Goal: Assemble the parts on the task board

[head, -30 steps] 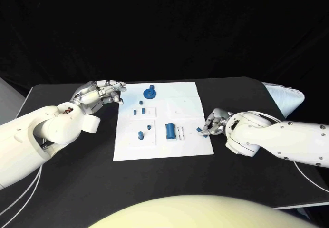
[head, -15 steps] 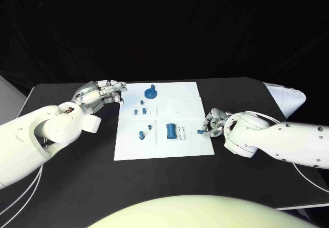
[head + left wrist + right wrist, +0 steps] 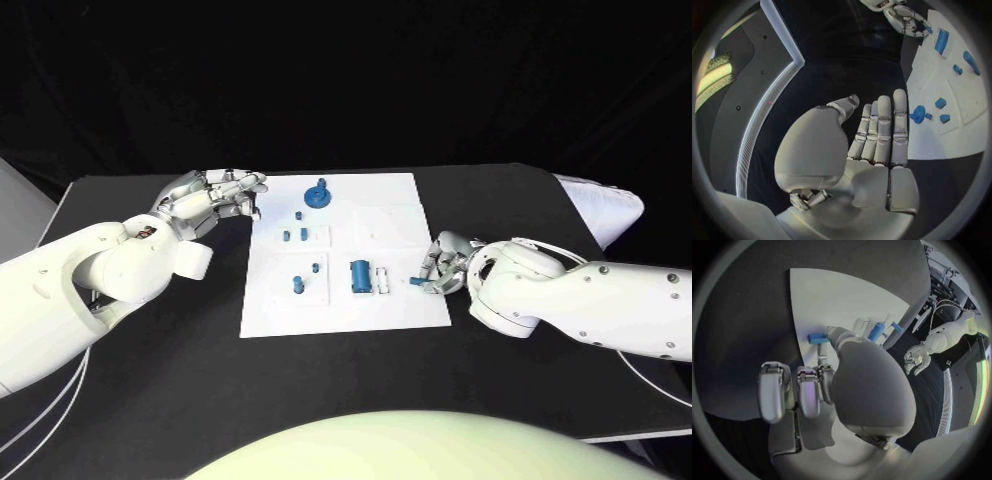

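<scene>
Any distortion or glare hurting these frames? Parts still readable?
Head view: even light, task board bright but parts crisp, straight edges. Left wrist view: fisheye bends the board edge; left hand sharp. Right wrist view: same bending; right hand hides much of the board, small blue part at its fingers clear.

Head camera looks down; wrist cameras share the task board (image 3: 343,252)

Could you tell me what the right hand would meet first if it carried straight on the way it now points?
Probably the white clip-like holder beside the large blue cylinder on the task board. The right hand, pinching a small blue part, points across the board's right edge toward them; height is unclear.
</scene>
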Controlling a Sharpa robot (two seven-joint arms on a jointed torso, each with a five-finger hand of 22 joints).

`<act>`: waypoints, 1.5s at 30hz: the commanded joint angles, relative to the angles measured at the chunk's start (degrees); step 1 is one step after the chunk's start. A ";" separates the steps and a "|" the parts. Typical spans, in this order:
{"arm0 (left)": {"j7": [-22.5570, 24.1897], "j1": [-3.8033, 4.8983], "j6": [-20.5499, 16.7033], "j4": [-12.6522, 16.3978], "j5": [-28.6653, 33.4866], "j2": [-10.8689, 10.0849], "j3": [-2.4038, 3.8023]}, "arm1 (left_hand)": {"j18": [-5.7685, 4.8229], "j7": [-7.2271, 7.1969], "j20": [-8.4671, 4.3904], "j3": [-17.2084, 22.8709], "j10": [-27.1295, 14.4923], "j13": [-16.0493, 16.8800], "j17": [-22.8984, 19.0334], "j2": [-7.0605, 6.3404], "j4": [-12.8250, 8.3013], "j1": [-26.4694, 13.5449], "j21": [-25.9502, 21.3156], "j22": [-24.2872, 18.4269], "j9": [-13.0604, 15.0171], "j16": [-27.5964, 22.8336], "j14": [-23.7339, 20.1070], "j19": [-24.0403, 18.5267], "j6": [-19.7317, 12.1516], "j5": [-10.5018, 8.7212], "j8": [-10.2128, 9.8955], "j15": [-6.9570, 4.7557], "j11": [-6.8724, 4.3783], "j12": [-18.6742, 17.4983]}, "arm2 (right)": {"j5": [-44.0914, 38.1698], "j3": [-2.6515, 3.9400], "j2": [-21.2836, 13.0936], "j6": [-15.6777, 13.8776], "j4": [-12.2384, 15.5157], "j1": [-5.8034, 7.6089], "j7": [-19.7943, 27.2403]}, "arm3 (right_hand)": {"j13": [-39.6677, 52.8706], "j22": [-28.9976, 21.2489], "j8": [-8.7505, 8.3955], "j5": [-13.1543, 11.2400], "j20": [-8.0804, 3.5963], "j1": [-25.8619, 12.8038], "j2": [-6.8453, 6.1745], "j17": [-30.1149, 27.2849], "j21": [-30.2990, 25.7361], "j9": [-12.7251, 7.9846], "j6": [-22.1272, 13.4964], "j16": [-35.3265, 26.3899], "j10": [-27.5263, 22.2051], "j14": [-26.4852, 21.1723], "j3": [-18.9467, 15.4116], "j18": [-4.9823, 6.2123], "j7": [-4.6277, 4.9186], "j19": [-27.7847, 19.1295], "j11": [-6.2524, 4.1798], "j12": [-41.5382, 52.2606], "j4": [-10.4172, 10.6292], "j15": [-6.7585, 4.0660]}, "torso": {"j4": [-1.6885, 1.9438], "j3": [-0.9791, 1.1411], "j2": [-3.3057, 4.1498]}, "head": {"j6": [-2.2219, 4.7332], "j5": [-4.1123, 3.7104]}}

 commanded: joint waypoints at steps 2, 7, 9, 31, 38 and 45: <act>0.32 -0.06 0.88 0.16 -0.16 0.01 0.02 | 0.77 -0.05 -0.03 -0.05 -0.49 -0.08 0.09 0.38 0.40 -0.13 -0.33 -0.08 -0.06 -0.21 -0.02 0.54 -0.36 0.05 0.29 0.28 0.09 -0.25 | -1.37 -0.03 0.05 -0.48 1.06 0.53 -0.48 | 9.88 13.13 0.45 0.49 -0.73 -2.22 0.25 15.06 0.76 0.35 1.22 0.24 1.98 6.07 0.75 -1.06 -0.42 4.54 -0.67 1.47 0.36 -0.74 | -0.03 -0.02 0.02 | 0.02 0.00; 0.32 -0.06 0.90 0.21 -0.16 -0.02 0.02 | 0.77 -0.05 -0.03 -0.05 -0.49 -0.08 0.09 0.38 0.40 -0.13 -0.33 -0.08 -0.06 -0.21 -0.02 0.54 -0.36 0.05 0.29 0.28 0.09 -0.25 | -0.30 0.00 0.64 -2.34 1.93 1.86 0.76 | 12.29 13.56 0.57 0.15 -1.16 -4.68 0.76 15.06 2.13 0.41 2.55 0.24 3.95 6.07 1.43 -1.31 -1.13 4.86 -1.25 4.23 0.51 -1.24 | -0.04 -0.05 0.01 | 0.02 0.06; 0.32 -0.06 0.91 0.23 -0.16 -0.01 0.02 | 0.77 -0.05 -0.03 -0.05 -0.49 -0.08 0.09 0.38 0.40 -0.13 -0.33 -0.08 -0.06 -0.21 -0.02 0.54 -0.36 0.05 0.29 0.28 0.09 -0.25 | 0.19 0.01 1.09 -2.71 2.13 2.23 1.21 | 12.68 13.69 0.57 0.25 -1.30 -5.48 1.08 15.06 2.56 0.42 2.86 0.24 4.27 6.07 1.74 -1.39 -1.31 4.95 -1.41 4.67 0.54 -1.39 | 0.00 -0.06 0.02 | 0.02 0.10; 0.17 -0.06 1.07 0.46 -0.16 -0.23 0.02 | 0.78 -0.05 -0.02 -0.09 -0.51 -0.08 0.11 0.43 0.54 -0.15 -0.41 -0.13 -0.07 -0.20 -0.02 0.58 -0.37 0.05 0.34 0.29 0.09 -0.22 | 4.69 -0.03 6.86 1.19 -1.10 2.52 -0.06 | 13.04 13.72 0.18 -0.24 -1.59 -9.50 1.05 15.06 2.46 0.29 3.31 0.24 4.54 6.07 2.23 -1.38 -1.43 4.94 -1.56 5.00 0.59 -1.59 | 0.00 0.04 0.09 | 0.02 0.23; 0.12 -0.06 1.13 0.51 -0.16 -0.27 0.02 | 0.78 -0.05 -0.02 -0.09 -0.51 -0.08 0.11 0.43 0.54 -0.15 -0.41 -0.13 -0.07 -0.20 -0.02 0.58 -0.37 0.05 0.34 0.29 0.09 -0.22 | 4.41 -0.04 7.20 3.07 -1.39 2.46 -0.59 | 13.03 13.72 -0.03 -0.93 -1.55 -11.38 0.86 15.06 2.37 0.22 3.40 0.24 4.51 6.07 1.85 -1.36 -1.32 4.92 -1.48 4.93 0.63 -1.50 | -0.06 0.04 0.06 | 0.02 0.28; 0.07 -0.06 1.19 0.53 -0.16 -0.30 0.02 | 0.78 -0.05 -0.02 -0.09 -0.51 -0.08 0.11 0.43 0.54 -0.15 -0.41 -0.13 -0.07 -0.20 -0.02 0.58 -0.37 0.05 0.34 0.29 0.09 -0.22 | 3.88 -0.05 7.47 4.37 -1.81 2.41 -0.80 | 12.97 13.71 -0.17 -1.36 -1.50 -12.33 0.86 15.06 2.29 0.16 3.41 0.24 4.45 6.07 1.59 -1.35 -1.24 4.91 -1.41 4.83 0.65 -1.44 | 0.01 0.06 0.06 | 0.02 0.26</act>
